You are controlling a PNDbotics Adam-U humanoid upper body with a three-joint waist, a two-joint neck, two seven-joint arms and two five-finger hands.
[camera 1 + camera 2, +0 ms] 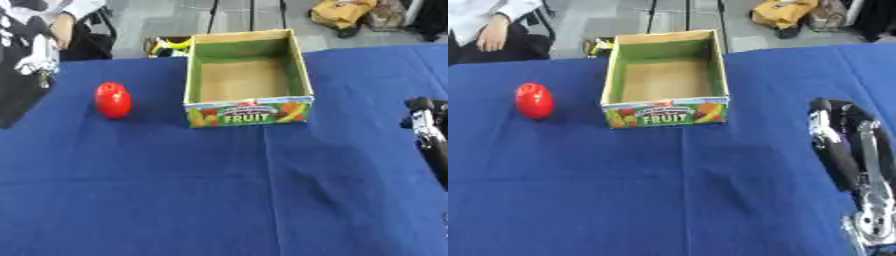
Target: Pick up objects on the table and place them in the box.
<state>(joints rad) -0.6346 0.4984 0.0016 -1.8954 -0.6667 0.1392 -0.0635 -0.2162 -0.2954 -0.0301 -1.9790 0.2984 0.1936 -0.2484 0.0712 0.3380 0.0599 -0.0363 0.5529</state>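
Left eye view: red fruit point(113, 100) sits on the blue table point(219, 190), left of the empty fruit box point(248, 111), a bit apart.
Handling guess: smooth, rounded, probably light; grab around the middle.
Right eye view: right hand point(846, 150) at the right edge, fingers bent, holding nothing.
Left hand: at the top left of the left eye view.

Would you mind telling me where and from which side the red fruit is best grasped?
Probably around its widest middle, from above. The red fruit stands upright and alone on the blue tablecloth, apart from the fruit box, with its sides free. The right robot hand, fingers bent, is off to the right of the box.
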